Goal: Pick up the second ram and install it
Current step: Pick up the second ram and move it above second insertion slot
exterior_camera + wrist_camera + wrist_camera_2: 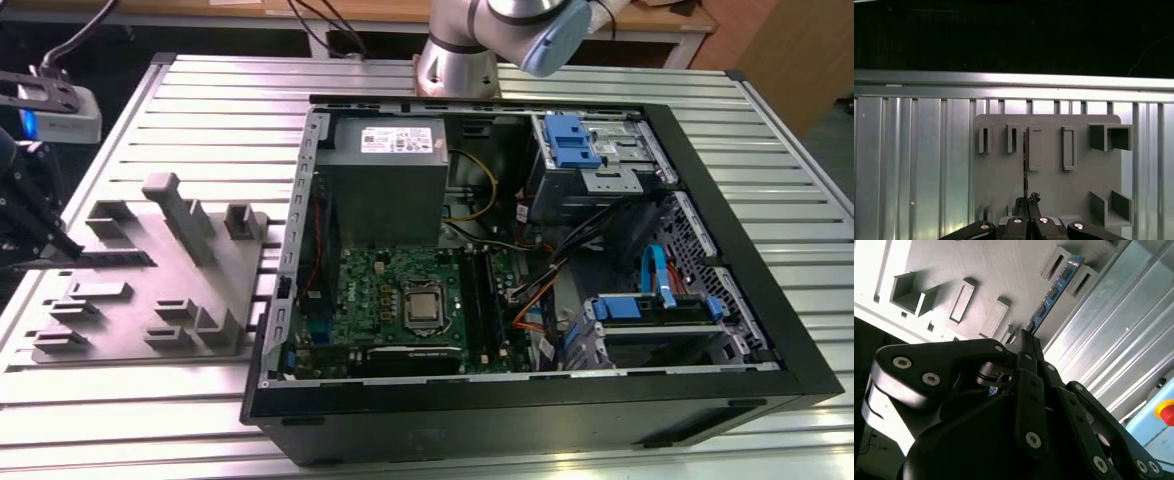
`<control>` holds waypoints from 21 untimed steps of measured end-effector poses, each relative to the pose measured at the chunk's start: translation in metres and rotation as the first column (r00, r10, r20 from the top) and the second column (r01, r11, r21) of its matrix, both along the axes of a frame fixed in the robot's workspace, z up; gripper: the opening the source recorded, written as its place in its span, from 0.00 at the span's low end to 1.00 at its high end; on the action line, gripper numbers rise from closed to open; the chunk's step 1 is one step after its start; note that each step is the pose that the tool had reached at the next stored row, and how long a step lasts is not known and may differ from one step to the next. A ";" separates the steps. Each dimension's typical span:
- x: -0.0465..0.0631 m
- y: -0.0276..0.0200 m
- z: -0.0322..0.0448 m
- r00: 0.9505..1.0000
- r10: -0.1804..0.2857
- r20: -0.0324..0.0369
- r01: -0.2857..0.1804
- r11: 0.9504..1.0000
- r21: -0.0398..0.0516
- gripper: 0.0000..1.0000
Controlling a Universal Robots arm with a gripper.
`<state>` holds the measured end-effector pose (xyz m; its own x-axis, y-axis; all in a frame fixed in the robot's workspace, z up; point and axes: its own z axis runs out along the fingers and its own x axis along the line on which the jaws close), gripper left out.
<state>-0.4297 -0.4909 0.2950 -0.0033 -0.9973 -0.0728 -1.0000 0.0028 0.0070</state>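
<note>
The gripper [1027, 204] is pinched together on the near end of the second ram [1056, 290], a thin stick that stands on edge in the slots of a grey fixture plate [1054, 192]; in the first wrist view the stick runs as a dark line straight out from the gripper tips. The plate lies on the ribbed metal worktop [200, 90], near its edge at the exterior view's left. Just beside it, toward the exterior view's right, an open computer case [767, 330] lies flat, its green motherboard [367, 290] below the grey power supply [387, 175].
</note>
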 end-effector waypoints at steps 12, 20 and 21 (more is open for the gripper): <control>0.000 0.0002 0.0429 1.000 0.000 0.000 0.000 1.000 0.006 0.08; 0.000 0.0002 0.0709 1.000 0.000 0.000 0.000 1.000 0.012 0.08; 0.000 0.0002 0.0740 1.000 0.000 0.000 0.000 1.000 0.013 0.08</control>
